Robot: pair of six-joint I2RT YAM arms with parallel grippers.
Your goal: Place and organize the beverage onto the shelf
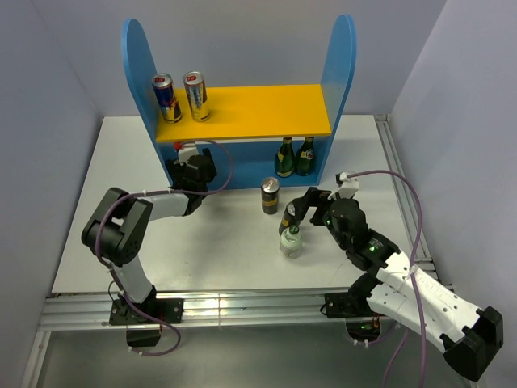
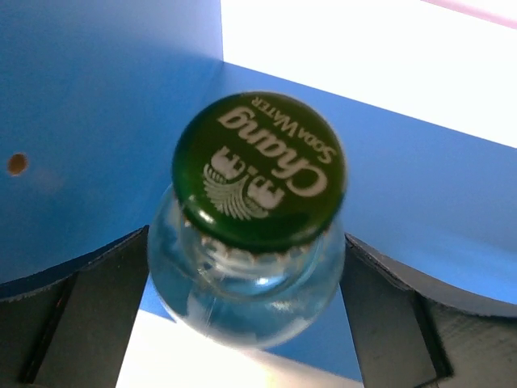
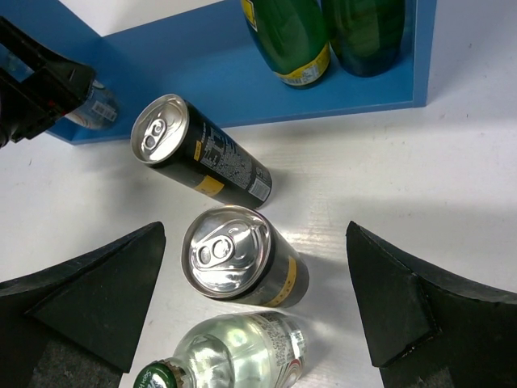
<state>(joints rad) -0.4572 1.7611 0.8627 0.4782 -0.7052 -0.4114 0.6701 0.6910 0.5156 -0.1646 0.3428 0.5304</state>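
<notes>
Bottle on the shelf: the left pincer (image 2: 246,242) brackets a small clear glass bottle with a green cap (image 2: 252,202), though whether it grips it is unclear. The bottle stands in the lower left corner of the blue-sided shelf with a yellow upper board (image 1: 266,109), apparently leaving room alongside. The right pincer (image 3: 255,230), wide open and empty, hovers over an upright black-and-gold can (image 3: 234,263) on the white surface (image 3: 404,186), likely the next pick.

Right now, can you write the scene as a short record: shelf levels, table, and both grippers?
upper board: blue-and-silver can, gold can
lower level: two green bottles at right; clear bottle at left
table: far black-and-gold can, near black-and-gold can, second clear bottle
left gripper: around the clear bottle; grip unclear
right gripper: open, over the near black-and-gold can
</notes>
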